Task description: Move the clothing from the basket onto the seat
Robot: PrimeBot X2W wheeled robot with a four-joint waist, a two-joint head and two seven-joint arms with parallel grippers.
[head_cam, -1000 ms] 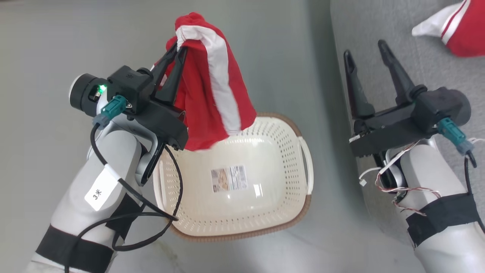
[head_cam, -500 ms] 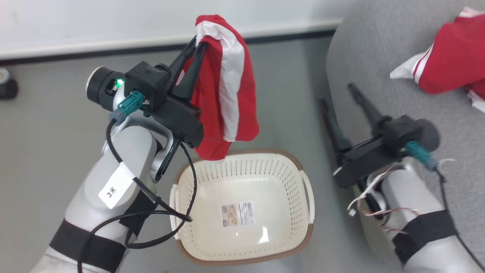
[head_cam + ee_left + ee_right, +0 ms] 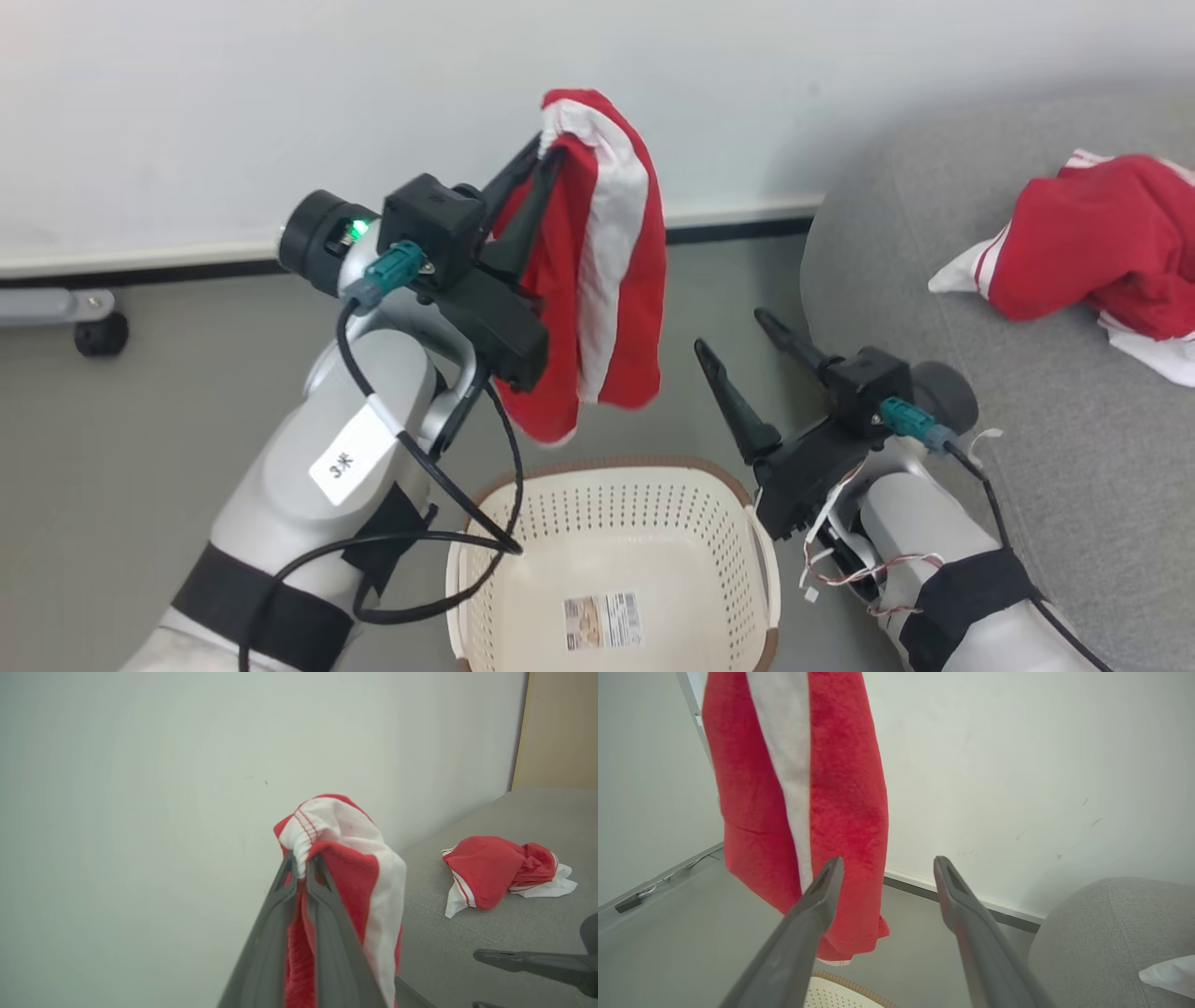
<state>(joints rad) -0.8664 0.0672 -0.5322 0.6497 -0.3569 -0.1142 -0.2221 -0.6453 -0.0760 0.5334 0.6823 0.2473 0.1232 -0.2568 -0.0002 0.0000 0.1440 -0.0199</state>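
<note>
Light is soft and even, and shadows are faint with blurred edges. In the head view the soft bright red garment with a white stripe (image 3: 607, 271) is well lit, though its lower hem is smeared by slight motion blur. Behind the red garment the plain white wall (image 3: 187, 112) is bright, nearly washed out toward the top. To the garment's right a diffuse shadow darkens the smooth grey floor (image 3: 738, 280) along the large light grey woven-fabric sofa (image 3: 1027, 420).

In the left wrist view the wall left of the garment dims toward the corners (mild vignetting), and the left gripper (image 3: 302, 861) looks soft so close to the lens. In the right wrist view the right gripper (image 3: 887, 865) blurs toward the bottom edge, and the wall corner left of the garment leans, stretched by the wide lens.
</note>
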